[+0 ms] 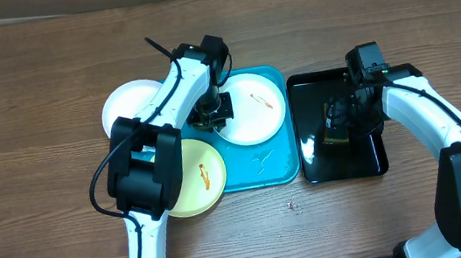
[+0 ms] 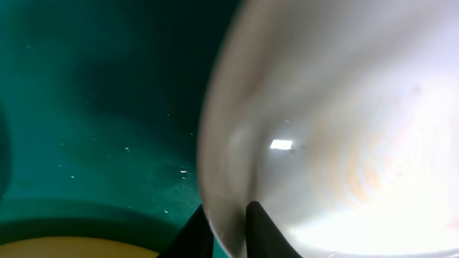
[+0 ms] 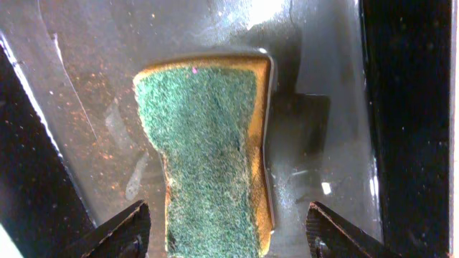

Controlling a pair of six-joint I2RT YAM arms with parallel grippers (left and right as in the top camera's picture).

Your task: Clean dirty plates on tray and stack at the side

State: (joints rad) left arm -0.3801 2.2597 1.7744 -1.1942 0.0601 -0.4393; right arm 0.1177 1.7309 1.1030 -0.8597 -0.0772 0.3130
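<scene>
A white plate (image 1: 254, 108) with an orange-brown smear lies on the teal tray (image 1: 281, 171). My left gripper (image 1: 215, 110) is shut on its left rim; in the left wrist view the two fingers (image 2: 228, 233) pinch the white plate's edge (image 2: 344, 129). A pale yellow-green plate (image 1: 197, 179) with a smear sits at the tray's front left. Another white plate (image 1: 126, 106) lies over the tray's back left corner. My right gripper (image 1: 336, 123) is open above a green-topped yellow sponge (image 3: 211, 158) in the black tray (image 1: 367, 161), fingers (image 3: 226, 229) either side of it.
The glossy black tray is wet and stands right of the teal tray. The wooden table (image 1: 45, 196) extends around both trays. A small bit of debris (image 1: 291, 204) lies on the table in front of the trays.
</scene>
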